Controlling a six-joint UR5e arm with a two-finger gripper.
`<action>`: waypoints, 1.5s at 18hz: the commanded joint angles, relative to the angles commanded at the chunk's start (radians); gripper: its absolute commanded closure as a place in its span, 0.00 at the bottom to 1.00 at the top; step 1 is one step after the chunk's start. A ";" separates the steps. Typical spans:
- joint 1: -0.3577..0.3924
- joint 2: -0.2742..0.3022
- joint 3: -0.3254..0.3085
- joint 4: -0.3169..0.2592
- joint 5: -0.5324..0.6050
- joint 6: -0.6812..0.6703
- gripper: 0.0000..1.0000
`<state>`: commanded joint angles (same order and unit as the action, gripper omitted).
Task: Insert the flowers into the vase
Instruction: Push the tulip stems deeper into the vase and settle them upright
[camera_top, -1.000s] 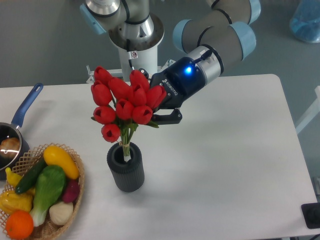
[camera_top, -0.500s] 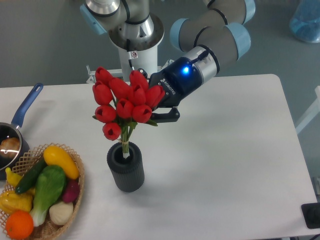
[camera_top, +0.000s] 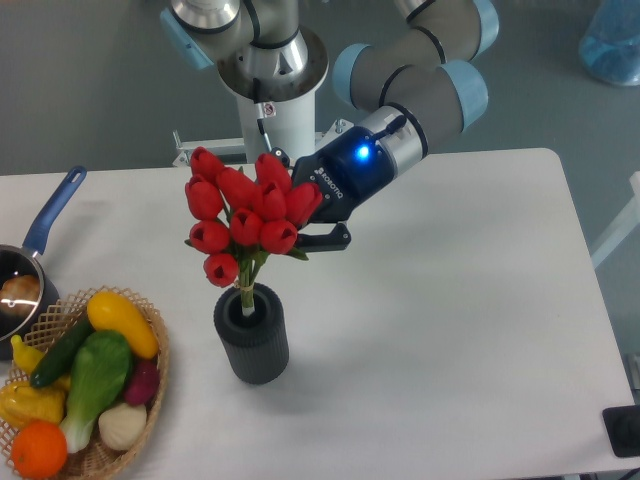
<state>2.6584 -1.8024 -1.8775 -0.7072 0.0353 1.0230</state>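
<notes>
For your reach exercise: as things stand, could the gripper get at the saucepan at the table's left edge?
Probably not yet. The gripper is shut on the flowers, whose stems are in the vase, so it isn't free. The saucepan lies far left, past the bunch; its handle and part of the pot show clearly.

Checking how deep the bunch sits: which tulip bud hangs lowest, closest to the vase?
The single bud at the bunch's lower left, just above the vase rim; every other bud sits higher.
</notes>
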 joint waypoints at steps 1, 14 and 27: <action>0.000 -0.002 -0.009 0.000 0.000 0.015 0.83; -0.008 -0.094 -0.060 0.000 0.011 0.192 0.78; -0.009 -0.092 -0.114 -0.002 0.055 0.230 0.40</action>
<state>2.6492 -1.8945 -1.9911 -0.7087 0.0904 1.2533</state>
